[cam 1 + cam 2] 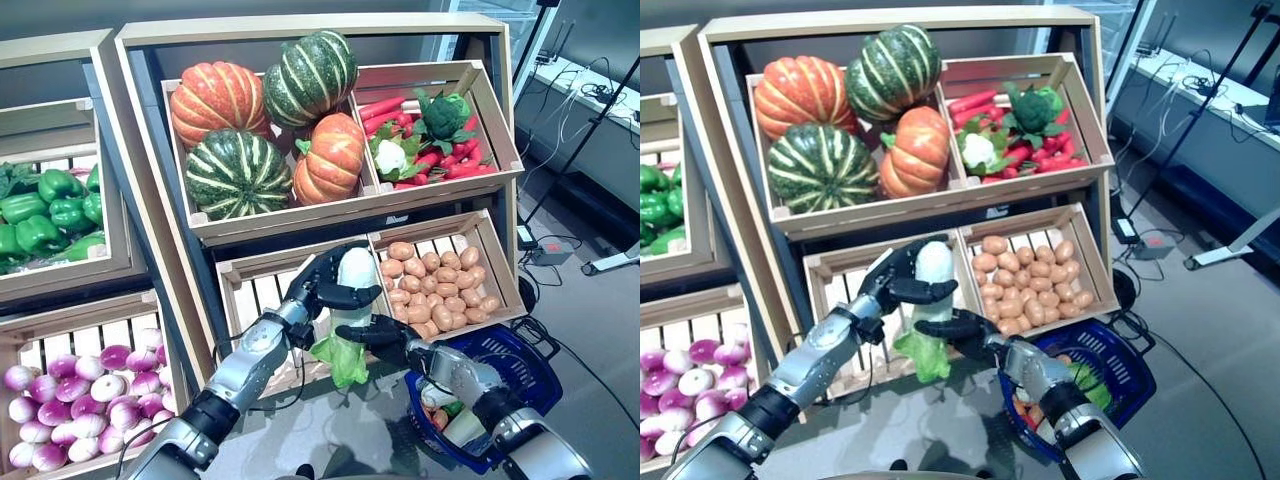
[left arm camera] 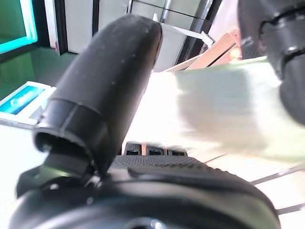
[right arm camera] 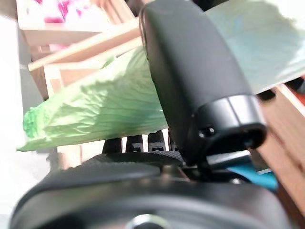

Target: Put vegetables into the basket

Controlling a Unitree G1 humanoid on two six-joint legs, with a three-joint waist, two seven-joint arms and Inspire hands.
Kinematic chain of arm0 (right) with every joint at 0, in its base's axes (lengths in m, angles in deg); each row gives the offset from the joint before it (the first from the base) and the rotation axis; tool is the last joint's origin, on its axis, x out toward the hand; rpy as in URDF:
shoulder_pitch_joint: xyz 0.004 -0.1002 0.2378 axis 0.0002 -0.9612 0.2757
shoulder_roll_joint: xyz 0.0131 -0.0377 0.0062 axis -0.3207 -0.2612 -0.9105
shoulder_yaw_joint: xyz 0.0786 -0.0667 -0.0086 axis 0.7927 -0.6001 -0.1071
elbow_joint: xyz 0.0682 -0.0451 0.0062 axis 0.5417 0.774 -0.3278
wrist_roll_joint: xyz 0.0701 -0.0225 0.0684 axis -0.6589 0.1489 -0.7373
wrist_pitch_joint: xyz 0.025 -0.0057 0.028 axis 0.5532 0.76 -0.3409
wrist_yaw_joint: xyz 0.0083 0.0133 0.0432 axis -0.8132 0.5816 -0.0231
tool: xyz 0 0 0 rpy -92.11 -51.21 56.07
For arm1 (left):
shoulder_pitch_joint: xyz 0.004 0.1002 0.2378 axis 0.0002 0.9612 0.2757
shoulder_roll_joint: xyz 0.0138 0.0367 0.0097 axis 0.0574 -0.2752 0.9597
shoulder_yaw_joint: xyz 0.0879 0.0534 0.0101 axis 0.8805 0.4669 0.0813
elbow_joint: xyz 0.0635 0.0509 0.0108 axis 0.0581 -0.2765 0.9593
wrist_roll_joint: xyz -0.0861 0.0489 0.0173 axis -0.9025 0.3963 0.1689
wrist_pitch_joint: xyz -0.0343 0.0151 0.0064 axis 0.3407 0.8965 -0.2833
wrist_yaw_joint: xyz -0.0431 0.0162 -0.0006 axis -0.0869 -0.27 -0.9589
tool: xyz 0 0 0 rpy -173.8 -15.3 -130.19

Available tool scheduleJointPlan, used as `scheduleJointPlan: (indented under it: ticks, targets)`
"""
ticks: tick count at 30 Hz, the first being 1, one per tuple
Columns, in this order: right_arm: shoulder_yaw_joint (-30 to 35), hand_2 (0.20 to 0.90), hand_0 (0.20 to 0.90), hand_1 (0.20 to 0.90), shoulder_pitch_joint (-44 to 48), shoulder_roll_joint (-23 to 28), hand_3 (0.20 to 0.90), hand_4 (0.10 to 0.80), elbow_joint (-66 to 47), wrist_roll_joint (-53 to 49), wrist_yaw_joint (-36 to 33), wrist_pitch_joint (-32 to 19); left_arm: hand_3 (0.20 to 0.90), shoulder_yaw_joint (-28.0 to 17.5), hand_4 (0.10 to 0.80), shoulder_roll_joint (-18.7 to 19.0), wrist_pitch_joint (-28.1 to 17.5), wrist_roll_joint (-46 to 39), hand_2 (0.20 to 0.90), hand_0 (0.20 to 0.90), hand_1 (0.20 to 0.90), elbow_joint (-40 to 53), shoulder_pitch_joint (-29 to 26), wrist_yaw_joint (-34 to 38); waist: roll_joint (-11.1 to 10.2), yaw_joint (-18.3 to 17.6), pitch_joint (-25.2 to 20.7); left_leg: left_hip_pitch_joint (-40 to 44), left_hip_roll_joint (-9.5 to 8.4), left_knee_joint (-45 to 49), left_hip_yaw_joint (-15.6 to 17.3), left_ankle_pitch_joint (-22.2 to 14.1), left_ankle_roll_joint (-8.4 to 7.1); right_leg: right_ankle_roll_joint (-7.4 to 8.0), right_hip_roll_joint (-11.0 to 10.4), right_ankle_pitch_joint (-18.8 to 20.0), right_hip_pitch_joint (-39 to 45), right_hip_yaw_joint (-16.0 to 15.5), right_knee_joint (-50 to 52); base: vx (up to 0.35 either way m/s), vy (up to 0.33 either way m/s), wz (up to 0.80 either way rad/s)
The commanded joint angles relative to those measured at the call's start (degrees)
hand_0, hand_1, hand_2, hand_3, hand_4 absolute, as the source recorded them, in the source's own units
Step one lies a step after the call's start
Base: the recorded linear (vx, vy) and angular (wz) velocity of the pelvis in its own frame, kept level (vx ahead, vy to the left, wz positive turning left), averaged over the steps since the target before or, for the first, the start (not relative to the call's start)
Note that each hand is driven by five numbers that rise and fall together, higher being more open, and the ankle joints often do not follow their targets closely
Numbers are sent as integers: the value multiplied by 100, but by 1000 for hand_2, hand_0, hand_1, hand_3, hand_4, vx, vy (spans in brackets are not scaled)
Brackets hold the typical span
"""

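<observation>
A long vegetable with a white stalk (image 1: 356, 270) and green leaves (image 1: 342, 362) hangs upright in front of the stand's lower middle crate. My left hand (image 1: 318, 283) is opening round its white upper part; the left wrist view shows the thumb (image 2: 105, 95) against the pale stalk (image 2: 214, 109). My right hand (image 1: 392, 338) is half open at its lower part, with the thumb (image 3: 190, 76) across the green leaves (image 3: 105, 109). The blue basket (image 1: 535, 350) stands on the floor to the right, just past my right arm. Orange, green and white vegetables (image 1: 447, 412) lie in it.
A wooden stand (image 1: 300, 30) with tilted crates rises right behind the hands. A second stand (image 1: 60, 50) is on the left. Grey floor (image 1: 600, 330) with cables and a tripod leg lies right of the basket.
</observation>
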Motion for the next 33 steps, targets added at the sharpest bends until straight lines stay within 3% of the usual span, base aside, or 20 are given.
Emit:
scheduleJointPlan:
  ticks: [1, 10, 24, 27, 33]
  targets:
    - [548, 300, 300, 300, 114, 434, 300, 400, 36, -36, -1, -603, 900, -706, 800, 8, -749, 259, 900, 900, 900, 265, -245, -69, -83, 37, -393, -43, -245, 5, 139, -171, 97, -114, -113, 324, -18, 154, 9, 3, 3, -4]
    - [1280, 300, 300, 300, -364, 923, 300, 400, 897, 198, 130, -658, 900, -1250, 800, 353, -852, 468, 900, 900, 900, -96, -126, 15, -89, -23, -329, -44, -223, 5, 201, -178, 79, -89, -102, 348, -38, 200, 9, 2, -1, -3]
    - [2637, 300, 300, 300, -446, 1081, 300, 400, 1437, -950, -985, -1247, 900, -1332, 800, 5, -629, 502, 900, 900, 900, -626, 197, 204, -44, -82, -146, 82, -236, 5, 312, -251, 99, -94, -82, 356, -9, 272, 29, 10, -20, -4]
    - [2905, 300, 300, 300, -242, 1175, 300, 400, 1842, -1065, -1403, -1223, 900, -1231, 800, -45, -604, 452, 900, 900, 900, -730, 247, 256, -23, -24, 74, -30, -227, 361, 399, -332, 113, -128, -128, 225, -128, 226, 418, -31, -38, -7]
    - [2766, 300, 300, 300, 541, 1523, 300, 400, 2165, -1028, -2115, -1340, 900, -938, 800, 2, -799, 224, 900, 900, 900, -880, -90, 330, -3, 52, 882, -979, -240, 1771, 404, -690, 115, -252, -265, -125, -901, 78, 1611, -219, -46, -4]
